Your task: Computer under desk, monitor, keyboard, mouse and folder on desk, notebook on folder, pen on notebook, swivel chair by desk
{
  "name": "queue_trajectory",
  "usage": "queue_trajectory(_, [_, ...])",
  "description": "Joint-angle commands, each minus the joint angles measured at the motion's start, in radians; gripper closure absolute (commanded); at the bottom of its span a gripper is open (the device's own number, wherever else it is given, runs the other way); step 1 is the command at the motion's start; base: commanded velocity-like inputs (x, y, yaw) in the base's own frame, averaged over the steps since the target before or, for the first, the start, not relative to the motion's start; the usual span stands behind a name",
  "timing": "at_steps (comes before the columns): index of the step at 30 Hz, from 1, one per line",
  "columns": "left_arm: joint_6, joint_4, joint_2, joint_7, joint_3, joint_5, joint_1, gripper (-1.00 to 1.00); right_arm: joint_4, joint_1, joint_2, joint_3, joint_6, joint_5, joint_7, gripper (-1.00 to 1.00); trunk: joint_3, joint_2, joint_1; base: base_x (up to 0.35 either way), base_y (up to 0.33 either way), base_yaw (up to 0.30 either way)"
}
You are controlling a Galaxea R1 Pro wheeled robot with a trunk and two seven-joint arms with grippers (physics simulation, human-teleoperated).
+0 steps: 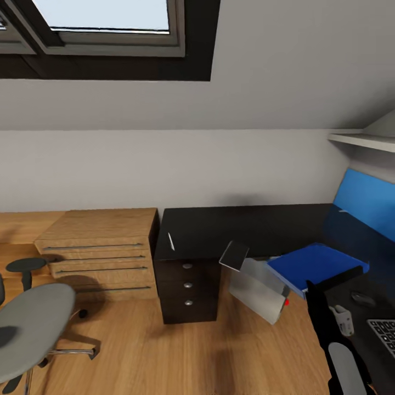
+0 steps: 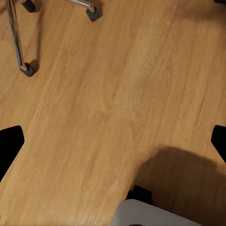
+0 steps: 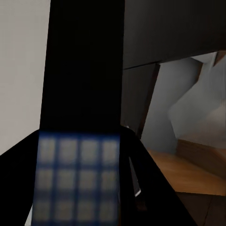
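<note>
The blue folder [image 1: 314, 262] lies tilted over the black desk [image 1: 219, 227], its black spine toward my right arm. My right gripper [image 1: 316, 289] is shut on that spine; in the right wrist view the folder [image 3: 84, 80] is a dark slab between the gripper [image 3: 80, 136] fingers. The grey computer [image 1: 258, 288] leans tilted under the desk. A thin white pen [image 1: 170, 241] rests on the desk's left end. The mouse [image 1: 362, 299] and keyboard [image 1: 385, 333] lie at the right. The grey swivel chair [image 1: 33, 323] stands at lower left. Above the floor, my left gripper [image 2: 113, 146] hangs open.
A light oak dresser [image 1: 99, 252] stands left of the desk. A blue panel [image 1: 366, 200] and a white shelf [image 1: 362, 140] are on the right wall. Chrome chair legs with casters [image 2: 23, 68] show in the left wrist view. Oak floor [image 1: 181, 356] lies in front.
</note>
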Motion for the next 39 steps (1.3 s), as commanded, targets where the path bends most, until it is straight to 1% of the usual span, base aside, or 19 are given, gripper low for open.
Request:
queue_trajectory(1, [-0.003, 0.0, 0.001, 0.005, -0.006, 0.006, -0.001, -1.0, -0.015, -0.001, 0.001, -0.001, 0.008, -0.008, -0.005, 1.0, -0.001, -0.001, 0.0, 0.0, 0.0, -0.039])
queue_trajectory(5, [-0.003, 0.002, -0.002, 0.005, -0.007, 0.006, -0.001, -1.0, -0.061, 0.001, 0.012, 0.017, 0.012, -0.007, -0.001, 1.0, -0.002, -0.001, 0.0, 0.0, 0.0, -0.018])
queue_trajectory(8, [-0.002, 0.002, -0.004, 0.005, -0.007, 0.006, -0.001, -1.0, -0.076, 0.002, 0.012, 0.026, 0.018, -0.005, 0.003, 1.0, -0.002, -0.001, 0.0, 0.0, 0.0, -0.004])
queue_trajectory(13, [-0.002, 0.003, -0.005, 0.005, -0.007, 0.006, -0.001, -1.0, -0.08, 0.002, 0.013, 0.028, 0.063, -0.005, 0.006, 1.0, -0.002, -0.001, 0.0, 0.0, 0.0, 0.0])
queue_trajectory(19, [-0.002, 0.004, -0.005, 0.005, -0.007, 0.006, -0.001, -1.0, -0.081, 0.002, 0.016, 0.028, 0.08, -0.006, 0.007, 1.0, -0.002, -0.001, 0.0, 0.0, 0.0, 0.0])
queue_trajectory(21, [-0.002, 0.004, -0.005, 0.005, -0.007, 0.006, -0.001, -1.0, -0.08, 0.002, 0.019, 0.028, 0.08, -0.008, 0.008, 1.0, -0.002, -0.001, 0.0, 0.0, 0.0, 0.0])
queue_trajectory(24, [-0.002, 0.004, -0.006, 0.005, -0.007, 0.006, -0.001, -1.0, -0.069, 0.002, 0.02, 0.027, 0.076, -0.028, 0.009, 1.0, -0.002, -0.001, 0.0, 0.0, 0.0, 0.0])
queue_trajectory(26, [-0.002, 0.004, -0.006, 0.005, -0.006, 0.006, -0.001, -1.0, -0.061, 0.002, 0.019, 0.027, 0.075, -0.034, 0.006, 1.0, -0.002, -0.001, 0.0, 0.0, 0.0, 0.0])
queue_trajectory(29, [-0.002, 0.004, -0.01, 0.005, -0.006, 0.006, -0.001, -1.0, -0.009, -0.007, 0.016, 0.029, 0.056, -0.036, 0.004, 1.0, -0.002, -0.001, 0.0, 0.0, 0.0, 0.0])
queue_trajectory(30, [-0.002, 0.004, -0.013, 0.005, -0.006, 0.006, -0.001, -1.0, 0.025, -0.034, 0.015, 0.029, 0.03, -0.035, 0.004, 1.0, -0.002, -0.001, 0.0, 0.0, 0.0, 0.0])
queue_trajectory(31, [-0.002, 0.004, -0.018, 0.005, -0.007, 0.006, -0.001, -1.0, 0.067, -0.084, 0.013, 0.029, -0.01, -0.034, 0.003, 1.0, -0.002, -0.001, 0.0, 0.0, 0.0, 0.0])
queue_trajectory(32, [-0.002, 0.004, -0.025, 0.005, -0.007, 0.006, 0.0, -1.0, 0.28, -0.291, -0.017, 0.028, -0.169, -0.032, 0.002, 1.0, -0.002, -0.001, 0.0, 0.0, 0.0, 0.0])
queue_trajectory(33, [-0.002, 0.004, -0.025, 0.005, -0.007, 0.006, 0.0, -1.0, 0.377, -0.353, -0.036, 0.028, -0.22, -0.033, 0.002, 1.0, -0.002, -0.001, 0.0, 0.0, 0.0, 0.0])
queue_trajectory(34, [-0.002, 0.004, -0.026, 0.005, -0.007, 0.006, -0.001, -1.0, 0.428, -0.382, -0.046, 0.028, -0.244, -0.033, 0.002, 1.0, -0.002, -0.001, 0.0, 0.0, 0.0, 0.0])
queue_trajectory(36, [-0.002, 0.004, -0.026, 0.005, -0.007, 0.006, -0.001, -1.0, 0.626, -0.485, -0.08, 0.027, -0.324, -0.032, 0.004, 1.0, -0.002, -0.001, 0.0, 0.0, 0.0, 0.0])
queue_trajectory(37, [-0.002, 0.004, -0.027, 0.005, -0.007, 0.006, -0.001, -1.0, 0.669, -0.509, -0.087, 0.028, -0.34, -0.032, 0.004, 1.0, -0.002, -0.001, 0.0, 0.0, 0.0, 0.0])
queue_trajectory(38, [-0.002, 0.004, -0.027, 0.005, -0.007, 0.006, -0.001, -1.0, 0.738, -0.549, -0.096, 0.028, -0.369, -0.032, 0.006, 1.0, -0.002, -0.001, 0.0, 0.0, 0.0, 0.0])
queue_trajectory(39, [-0.002, 0.004, -0.028, 0.005, -0.007, 0.006, -0.001, -1.0, 0.784, -0.576, -0.101, 0.029, -0.393, -0.032, 0.006, 1.0, -0.002, -0.001, 0.0, 0.0, 0.0, 0.0])
